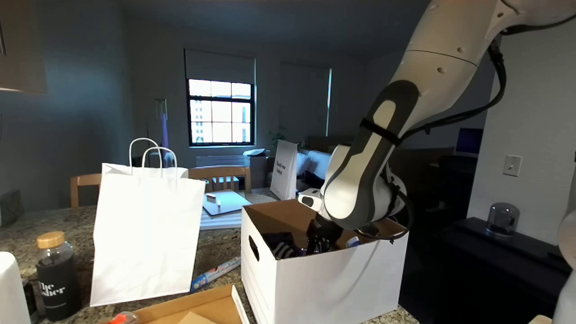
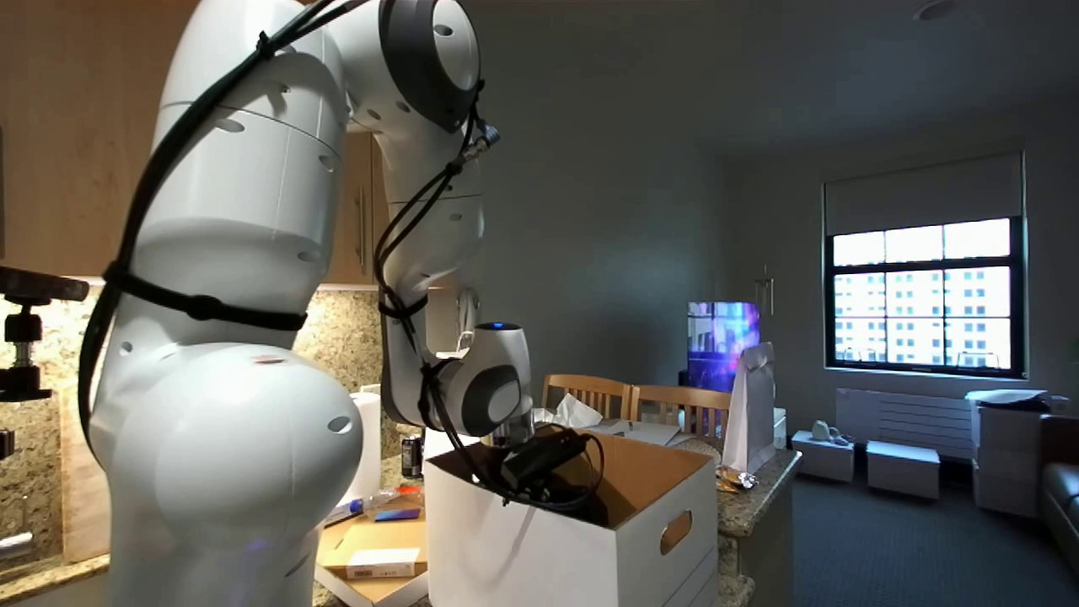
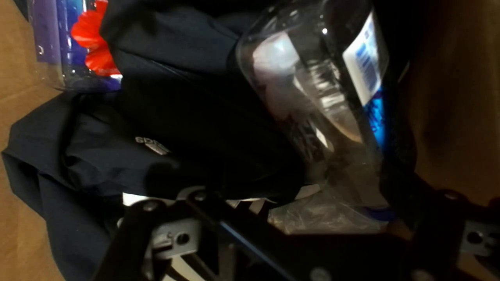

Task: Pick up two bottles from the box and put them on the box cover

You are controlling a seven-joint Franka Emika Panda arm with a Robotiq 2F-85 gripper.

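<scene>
A white robot arm [image 1: 373, 166] reaches down into a white cardboard box [image 1: 333, 283] with brown inner walls, standing on a speckled stone surface [image 1: 220, 247]. In the wrist view its black fingers [image 3: 420, 210] are spread wide and show no grip; the tips blend into shadow, so whether they touch anything cannot be told. Near them lies a clear bottle [image 3: 320, 97] with a blue-and-white label, next to dark cloth [image 3: 175, 74]. Across the cloth, by the box wall, is a purple see-through container [image 3: 66, 50] with a red patch, probably another bottle. Beside the box is what is likely the box cover [image 1: 211, 299], shallow and brown inside, and at its edge a see-through item [image 1: 125, 318] with red on it, too little of it visible to identify. If that is a bottle, one of the two may be done; if not, both are left. Either way, the step in hand looks like lining up on the clear bottle, with grasping, lifting and setting it down to come.
</scene>
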